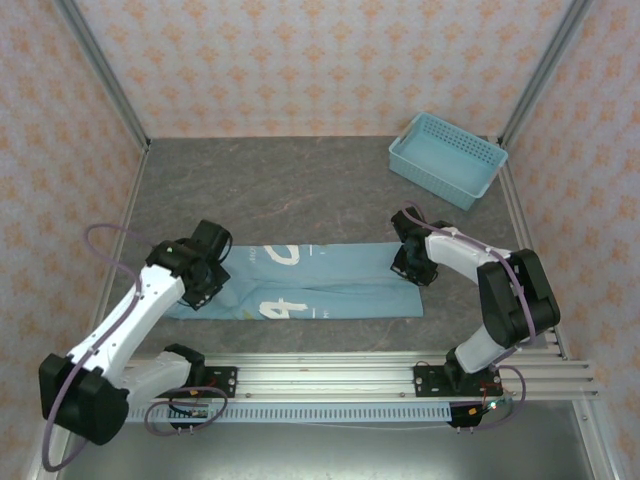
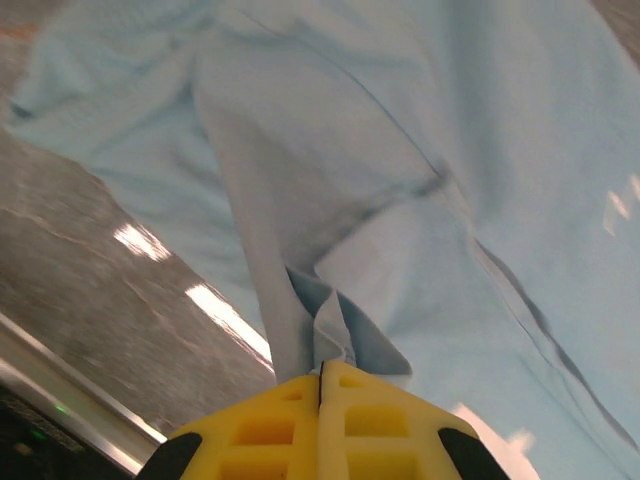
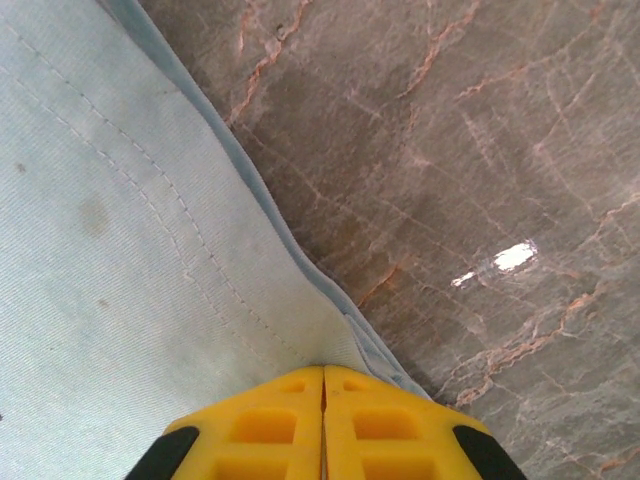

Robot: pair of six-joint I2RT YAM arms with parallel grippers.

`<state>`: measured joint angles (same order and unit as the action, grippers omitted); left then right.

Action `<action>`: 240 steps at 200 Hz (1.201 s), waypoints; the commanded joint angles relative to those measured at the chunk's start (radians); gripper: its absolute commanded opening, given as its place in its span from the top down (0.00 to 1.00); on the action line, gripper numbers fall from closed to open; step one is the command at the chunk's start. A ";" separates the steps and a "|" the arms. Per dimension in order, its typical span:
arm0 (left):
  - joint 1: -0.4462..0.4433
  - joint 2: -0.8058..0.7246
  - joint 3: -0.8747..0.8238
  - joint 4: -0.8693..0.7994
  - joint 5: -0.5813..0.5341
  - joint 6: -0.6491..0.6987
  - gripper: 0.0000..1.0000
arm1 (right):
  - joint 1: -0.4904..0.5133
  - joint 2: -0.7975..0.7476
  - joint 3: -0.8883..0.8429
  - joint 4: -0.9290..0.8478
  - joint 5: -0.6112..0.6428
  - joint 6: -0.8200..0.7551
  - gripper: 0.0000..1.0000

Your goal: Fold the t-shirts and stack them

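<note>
Left tool, right tool, both closed

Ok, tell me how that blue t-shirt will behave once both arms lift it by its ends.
Likely floppy: the t-shirt bunches into soft creases where the left gripper has its jaws shut on it. It will probably sag in the middle between that grip and the right gripper, shut on its stitched edge. It looks thin, so likely light.

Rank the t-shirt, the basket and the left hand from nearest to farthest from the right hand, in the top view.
1. t-shirt: pinched at its right edge by the shut right hand.
2. basket: beyond the right hand, in the table's far right corner.
3. left hand: across the table, shut on the t-shirt's left end.
</note>
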<state>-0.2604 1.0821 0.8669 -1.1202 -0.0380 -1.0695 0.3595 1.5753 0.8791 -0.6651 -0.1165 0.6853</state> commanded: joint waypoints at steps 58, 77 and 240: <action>0.229 0.149 0.014 -0.018 -0.169 0.141 1.00 | 0.003 -0.011 -0.016 -0.022 0.021 -0.007 0.92; 0.260 0.183 0.022 0.009 -0.181 0.156 1.00 | 0.003 0.004 -0.024 -0.020 0.029 -0.001 0.92; 0.305 0.702 0.223 0.129 -0.319 0.247 1.00 | 0.003 0.012 -0.040 -0.002 0.041 0.005 0.92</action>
<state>0.0357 1.7267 1.0454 -0.9981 -0.2970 -0.8371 0.3595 1.5814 0.8734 -0.6582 -0.1089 0.6842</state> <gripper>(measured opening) 0.043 0.078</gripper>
